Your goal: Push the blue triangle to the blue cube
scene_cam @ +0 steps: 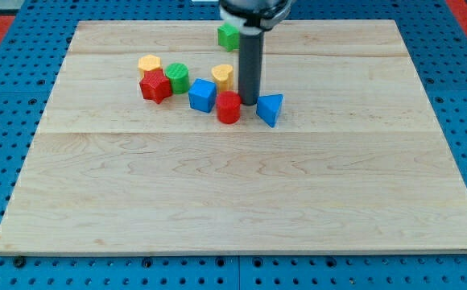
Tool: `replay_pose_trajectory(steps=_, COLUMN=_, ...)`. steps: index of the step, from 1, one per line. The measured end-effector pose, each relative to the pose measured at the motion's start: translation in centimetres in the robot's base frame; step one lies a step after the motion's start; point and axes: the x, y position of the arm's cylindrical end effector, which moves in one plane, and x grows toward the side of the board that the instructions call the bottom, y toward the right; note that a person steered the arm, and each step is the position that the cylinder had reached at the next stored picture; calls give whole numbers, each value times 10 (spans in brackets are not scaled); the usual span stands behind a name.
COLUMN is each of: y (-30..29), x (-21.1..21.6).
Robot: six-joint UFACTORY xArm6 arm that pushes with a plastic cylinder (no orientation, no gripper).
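The blue triangle [270, 109] lies on the wooden board, right of centre in the upper half. The blue cube [202, 95] lies to its left. A red cylinder [229, 107] stands between them, touching or almost touching the cube. My tip [248, 103] comes down between the red cylinder and the blue triangle, just left of the triangle and slightly behind it. The rod rises to the view's top.
A yellow block [223, 76] stands behind the rod's left. A green cylinder [177, 77], a red star-like block [154, 85] and a yellow block [148, 64] cluster at the left. A green star-like block lies near the top edge.
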Motion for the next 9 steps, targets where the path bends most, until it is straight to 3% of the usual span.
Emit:
replay_pose_trajectory(steps=3, y=0, x=-8)
replay_pose_trajectory(steps=7, y=105, x=-97)
replay_pose_trajectory(steps=8, y=146, x=-71)
replay_pose_trajectory(steps=9, y=140, x=-31)
